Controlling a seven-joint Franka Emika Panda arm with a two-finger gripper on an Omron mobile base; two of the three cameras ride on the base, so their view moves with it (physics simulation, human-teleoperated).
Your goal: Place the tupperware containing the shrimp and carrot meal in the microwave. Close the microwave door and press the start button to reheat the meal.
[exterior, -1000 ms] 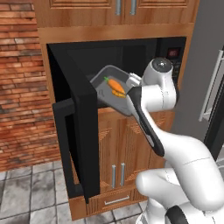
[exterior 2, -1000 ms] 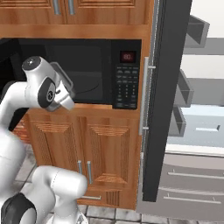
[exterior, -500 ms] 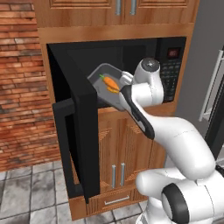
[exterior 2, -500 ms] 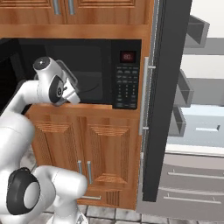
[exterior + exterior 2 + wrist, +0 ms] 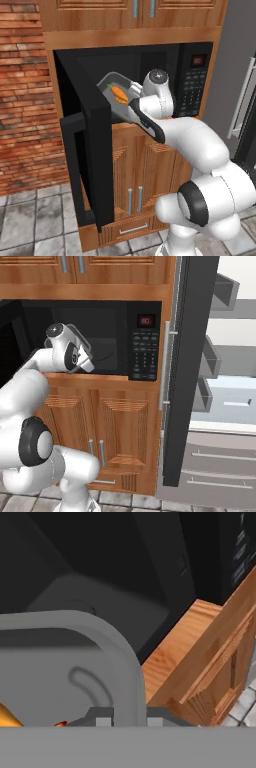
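My gripper (image 5: pixel 134 92) is shut on the near rim of the tupperware (image 5: pixel 116 86), a shallow grey tub held tilted at the mouth of the microwave (image 5: pixel 192 85). The shrimp and carrot meal (image 5: pixel 119 94) lies inside it as small orange pieces. In the hand view the gripper (image 5: pixel 129 721) pinches the tupperware's flared rim (image 5: pixel 125 662), an orange piece of the meal (image 5: pixel 7 717) shows at the lower left, and the dark cavity lies beyond. The microwave door (image 5: pixel 98 150) stands swung open to the left, its bar handle (image 5: pixel 74 165) facing out. The red display (image 5: pixel 145 320) and keypad (image 5: pixel 144 351) sit on the right.
The tall dark fridge door (image 5: pixel 192 381) hangs open just right of the microwave, with grey shelf bins (image 5: pixel 221 290) behind it. Wooden cabinet doors (image 5: pixel 125 421) sit under the microwave ledge. A brick wall (image 5: pixel 25 100) stands on the left, and grey drawers (image 5: pixel 220 471) at the lower right.
The hand with the tupperware has shifted a little further toward the microwave cavity, and the arm's elbow has swung round. The grip is unchanged.
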